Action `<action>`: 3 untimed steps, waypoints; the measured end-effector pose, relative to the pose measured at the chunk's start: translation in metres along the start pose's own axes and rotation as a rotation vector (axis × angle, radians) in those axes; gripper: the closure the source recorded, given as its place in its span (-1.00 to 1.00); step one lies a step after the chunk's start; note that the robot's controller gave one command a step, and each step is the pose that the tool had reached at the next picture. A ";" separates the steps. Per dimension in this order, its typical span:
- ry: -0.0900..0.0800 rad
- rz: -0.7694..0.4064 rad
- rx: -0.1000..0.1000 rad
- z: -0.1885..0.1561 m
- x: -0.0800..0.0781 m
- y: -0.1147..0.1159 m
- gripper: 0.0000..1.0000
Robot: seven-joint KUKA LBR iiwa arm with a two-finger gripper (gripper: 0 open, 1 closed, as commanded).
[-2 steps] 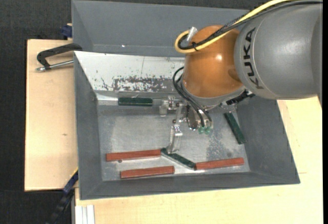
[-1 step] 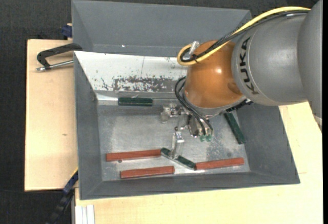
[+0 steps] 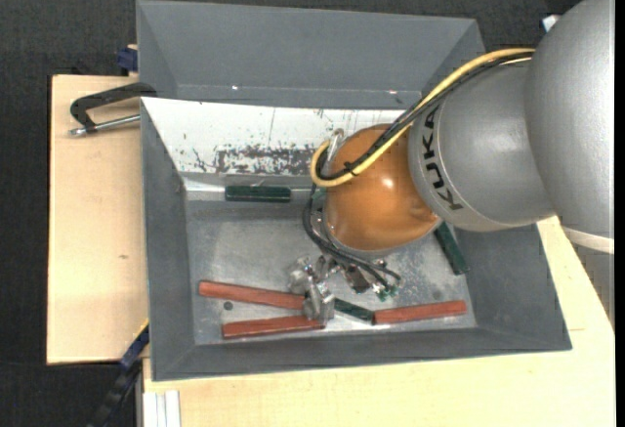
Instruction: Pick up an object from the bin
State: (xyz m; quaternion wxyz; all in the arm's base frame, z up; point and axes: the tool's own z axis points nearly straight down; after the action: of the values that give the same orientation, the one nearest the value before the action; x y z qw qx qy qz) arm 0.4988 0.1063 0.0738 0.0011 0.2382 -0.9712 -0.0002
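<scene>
Reaches in from right with arm, bent low into bin, probably to bring tool down among loose pieces on floor. Carries orange cover at wrist, hiding part of floor behind.

Sets tool near front-centre floor, at right ends of two bars; cannot tell how far open, nothing seen gripped.

- Likely target: upper red-brown bar, long, slim, flat, lying flat, slanting toward tool.
- Just beside, along front wall: lower red-brown bar.
- Right of tool: third red-brown bar.
- Between: short dark green stick.
</scene>
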 end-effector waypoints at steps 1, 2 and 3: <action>-0.001 0.000 0.000 0.000 0.000 0.000 1.00; -0.007 0.013 0.001 -0.133 -0.006 -0.002 1.00; -0.007 0.013 0.001 -0.133 -0.006 -0.002 -1.00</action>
State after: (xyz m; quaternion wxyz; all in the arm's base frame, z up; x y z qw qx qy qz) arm 0.5051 0.1075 0.2069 -0.0024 0.2318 -0.9728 -0.0007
